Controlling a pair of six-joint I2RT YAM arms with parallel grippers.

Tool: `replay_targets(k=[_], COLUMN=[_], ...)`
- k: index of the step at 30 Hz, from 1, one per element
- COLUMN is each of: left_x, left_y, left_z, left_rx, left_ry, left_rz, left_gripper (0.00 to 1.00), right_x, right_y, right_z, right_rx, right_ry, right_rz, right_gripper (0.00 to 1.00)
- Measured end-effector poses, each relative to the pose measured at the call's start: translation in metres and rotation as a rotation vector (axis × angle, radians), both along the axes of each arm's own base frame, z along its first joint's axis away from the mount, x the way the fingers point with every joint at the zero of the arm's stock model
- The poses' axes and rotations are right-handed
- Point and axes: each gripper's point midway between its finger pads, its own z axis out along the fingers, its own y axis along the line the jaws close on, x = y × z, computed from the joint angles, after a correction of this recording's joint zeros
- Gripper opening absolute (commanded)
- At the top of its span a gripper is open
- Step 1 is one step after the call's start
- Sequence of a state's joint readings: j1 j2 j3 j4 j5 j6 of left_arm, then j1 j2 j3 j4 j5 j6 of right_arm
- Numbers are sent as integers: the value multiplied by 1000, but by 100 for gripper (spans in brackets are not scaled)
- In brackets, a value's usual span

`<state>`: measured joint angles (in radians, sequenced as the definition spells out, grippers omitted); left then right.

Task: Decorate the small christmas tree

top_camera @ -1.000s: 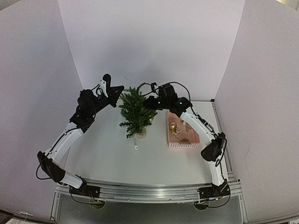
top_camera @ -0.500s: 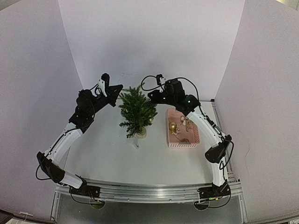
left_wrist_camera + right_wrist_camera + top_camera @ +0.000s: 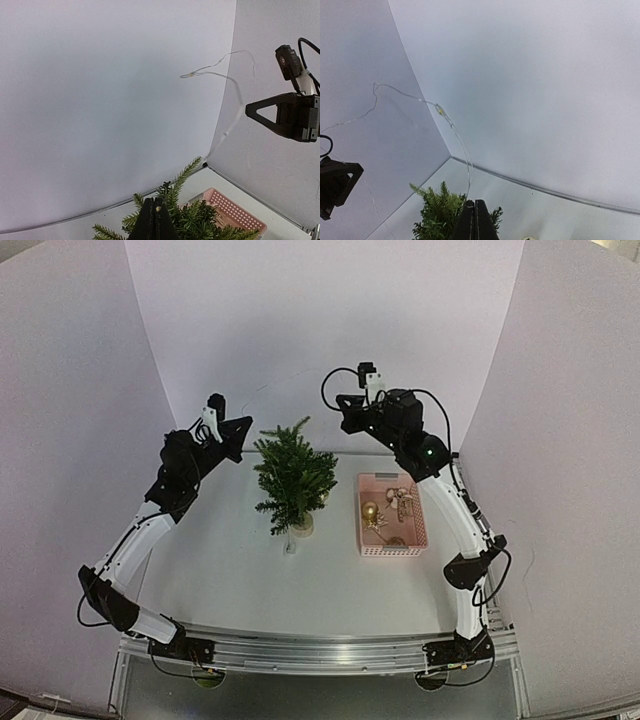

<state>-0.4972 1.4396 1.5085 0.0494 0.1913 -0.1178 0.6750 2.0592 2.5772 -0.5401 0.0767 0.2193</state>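
Since you've raised both, the right gripper (image 3: pixel 474 202) pinches the light wire (image 3: pixel 440 108) arcing above the small christmas tree (image 3: pixel 293 478), ready to drape; left gripper (image 3: pixel 154 201) closed, hold unclear.

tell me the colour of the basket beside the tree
The basket is pink, clearest in the top external view.

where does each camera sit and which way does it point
Top external: above and behind the arm bases, looking down and forward over the table, small christmas tree and pink basket; both arms show whole.
Left wrist: on the left arm, facing over the treetop to the back-right corner; own shut left tool at bottom, right tool opposite.
Right wrist: on the right arm, facing the back-left corner; own shut tool at bottom, a thin wire running to its tip.
Shared: both wrist views show treetop, wire, each other's tool.
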Motion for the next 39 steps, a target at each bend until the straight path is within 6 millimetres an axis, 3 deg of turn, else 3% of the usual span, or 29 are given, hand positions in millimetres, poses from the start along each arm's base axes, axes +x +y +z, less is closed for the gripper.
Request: replay_targets(k=[3,6,16,21,25,30,39], left_x=[8,15,59,72,73,81,90], left_y=[9,13,23,35,36,30,18], left_z=[-3,-8,-69,-90,-96,-117,-157], left_rx=[-9,-21,-10,-4,-3,19,61], left_ry=[19,42,226,293,314,356,443], left_rz=[41,73,162,199,193,181,141], left_gripper=[0,0,0,0,0,0,0], right_x=[19,41,101,114,123,129,123], right_y=[-2,-3,-10,-15,-18,-27,-60], right_z=[6,-4,-72,-100,-139,-191,-240], right_rx=[-25,-62,-155,-174,-190,-214,-243], right_ry=[-92,-140,-102,-51,32,160,337], right_rz=[-50,-101,-198,-210,-215,-221,-213], right_gripper=[0,0,0,0,0,0,0])
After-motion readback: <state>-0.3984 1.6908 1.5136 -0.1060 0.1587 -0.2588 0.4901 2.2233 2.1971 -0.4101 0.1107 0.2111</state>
